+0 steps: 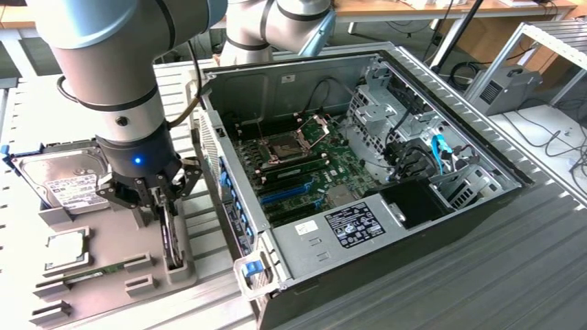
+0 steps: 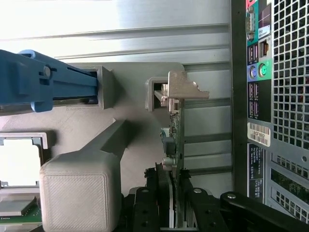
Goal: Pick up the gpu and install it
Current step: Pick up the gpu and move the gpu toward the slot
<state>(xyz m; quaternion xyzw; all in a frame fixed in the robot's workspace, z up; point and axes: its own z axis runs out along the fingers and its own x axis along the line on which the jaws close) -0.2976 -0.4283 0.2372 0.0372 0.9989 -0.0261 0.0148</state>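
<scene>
The gpu [image 1: 170,237] stands on edge in a slot of the grey holder tray [image 1: 110,292], just outside the open computer case. My gripper [image 1: 165,206] is lowered straight over it. In the wrist view the gpu [image 2: 176,125] runs away from the camera, green board edge-on, its silver end bracket [image 2: 183,87] at the far end. My gripper [image 2: 170,205] straddles the near end, and its black fingers [image 2: 145,205] press against both faces of the card. The card still sits in its holder.
The open computer case [image 1: 513,172] lies at the exterior view's right, its motherboard [image 1: 330,172] with blue slots exposed. On the tray sit a hard drive [image 1: 60,175], a processor [image 1: 66,247] and a memory stick [image 1: 92,271]. A grey printed block [image 2: 79,193] stands beside the card.
</scene>
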